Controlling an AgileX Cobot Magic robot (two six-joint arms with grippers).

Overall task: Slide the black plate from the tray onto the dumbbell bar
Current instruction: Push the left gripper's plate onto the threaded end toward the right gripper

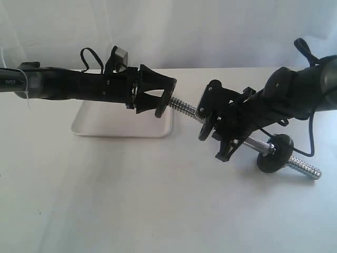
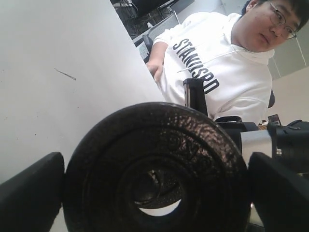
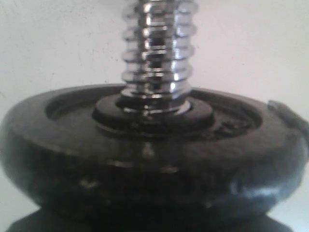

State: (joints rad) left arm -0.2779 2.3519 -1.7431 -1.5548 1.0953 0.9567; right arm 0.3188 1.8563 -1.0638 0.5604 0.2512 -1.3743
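My left gripper (image 1: 162, 96) is open around the black plate (image 1: 170, 99), held on edge above the white tray (image 1: 105, 124). In the left wrist view the plate (image 2: 159, 140) fills the space between both fingers (image 2: 31, 193). A dark shape partly fills the plate's centre hole. The dumbbell bar (image 1: 184, 109) slopes up from the table, and its threaded tip meets the plate's face. My right gripper (image 1: 209, 120) is shut on the bar's middle, just behind a fitted black disc (image 3: 154, 145). Threads (image 3: 157, 48) rise out of that disc.
The bar's far disc (image 1: 274, 153) sits low by the table, with a threaded end (image 1: 308, 168) sticking out past it. A person in a white hoodie (image 2: 212, 72) sits beyond the table edge. A cable (image 1: 310, 132) hangs from the right arm.
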